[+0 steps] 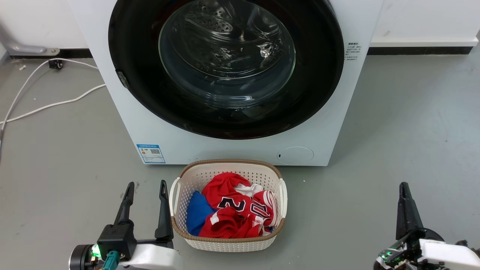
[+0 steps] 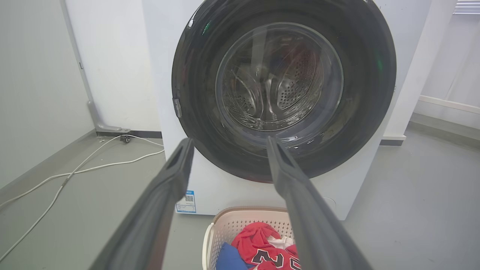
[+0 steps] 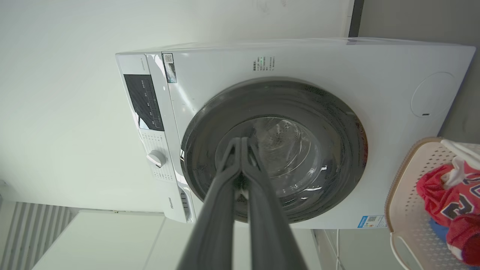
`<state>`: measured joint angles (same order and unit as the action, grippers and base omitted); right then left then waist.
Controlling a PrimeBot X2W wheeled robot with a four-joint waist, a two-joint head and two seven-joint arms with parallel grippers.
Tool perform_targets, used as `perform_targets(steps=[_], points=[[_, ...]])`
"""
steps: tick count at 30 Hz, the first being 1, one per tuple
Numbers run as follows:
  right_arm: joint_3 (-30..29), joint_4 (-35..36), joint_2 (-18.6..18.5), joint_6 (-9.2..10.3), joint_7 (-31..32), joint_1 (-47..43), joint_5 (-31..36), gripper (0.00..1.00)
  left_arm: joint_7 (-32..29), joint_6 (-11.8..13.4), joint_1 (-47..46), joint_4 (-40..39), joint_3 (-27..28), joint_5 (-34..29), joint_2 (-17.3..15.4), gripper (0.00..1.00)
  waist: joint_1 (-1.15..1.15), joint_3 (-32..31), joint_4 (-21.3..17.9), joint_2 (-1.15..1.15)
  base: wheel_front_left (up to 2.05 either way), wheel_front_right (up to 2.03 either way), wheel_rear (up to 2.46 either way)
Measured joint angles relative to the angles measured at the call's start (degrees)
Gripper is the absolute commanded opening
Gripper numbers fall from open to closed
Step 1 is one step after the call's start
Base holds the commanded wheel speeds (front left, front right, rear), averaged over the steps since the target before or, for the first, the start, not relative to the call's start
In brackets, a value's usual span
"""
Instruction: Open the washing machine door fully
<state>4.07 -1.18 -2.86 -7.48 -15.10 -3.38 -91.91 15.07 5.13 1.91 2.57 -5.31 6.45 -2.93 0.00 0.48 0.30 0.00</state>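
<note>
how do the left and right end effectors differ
The left end effector is spread open; the right end effector is pressed shut. The left sits close beside the laundry basket; the right stands far off on its other side. Both are empty and point toward the closed washing machine door.

Glossy black door (image 1: 150, 75) (white machine (image 1: 232, 150))

In the head view the left hand (image 1: 146, 187) sits at seven o'clock, fingers spread and pointing to twelve, while the right hand (image 1: 404, 189) sits at five o'clock, fingers pressed together, empty.
</note>
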Motion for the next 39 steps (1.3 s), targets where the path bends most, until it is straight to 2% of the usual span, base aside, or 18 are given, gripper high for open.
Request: perform_targets(steps=[2, 6, 11, 16, 39], points=[[0.91, 1.63, -0.04, 0.0, 0.02, -0.05, -6.44, 0.0, 0.0, 0.0, 0.02, 0.02, 0.03, 0.07, -0.01, 1.0, 0.0, -0.01, 0.03, 0.0, 0.0, 0.0, 0.0], [-0.18, 3.91, -0.03, 0.0, 4.09, -0.78, -10.89, 0.0, 0.0, 0.0, 0.02, 0.03, 0.03, 0.19, 0.0, 1.0, 0.0, -0.03, 0.09, 0.0, 0.0, 0.0, 0.0], [-1.81, 5.69, -0.04, 0.0, 10.27, -1.66, -8.5, 0.0, 0.0, 0.01, 0.02, 0.16, 0.02, -0.1, 0.0, 1.0, 0.0, -0.08, 0.09, 0.0, 0.0, 0.0, 0.0], [-2.98, 6.87, -0.04, 0.0, 13.72, -2.84, -9.81, 0.0, 0.0, 0.08, 0.05, 0.16, 0.14, -0.15, 0.0, 1.0, 0.0, -0.22, 0.0, 0.0, 0.0, 0.0, 0.0], [-3.21, 5.46, -0.03, 0.0, 14.64, -2.97, -8.86, 0.0, 0.0, 0.52, 0.15, -0.18, 0.32, -0.86, 0.0, 1.0, 0.0, 0.3, -0.1, 0.0, 0.0, 0.0, 0.0]])
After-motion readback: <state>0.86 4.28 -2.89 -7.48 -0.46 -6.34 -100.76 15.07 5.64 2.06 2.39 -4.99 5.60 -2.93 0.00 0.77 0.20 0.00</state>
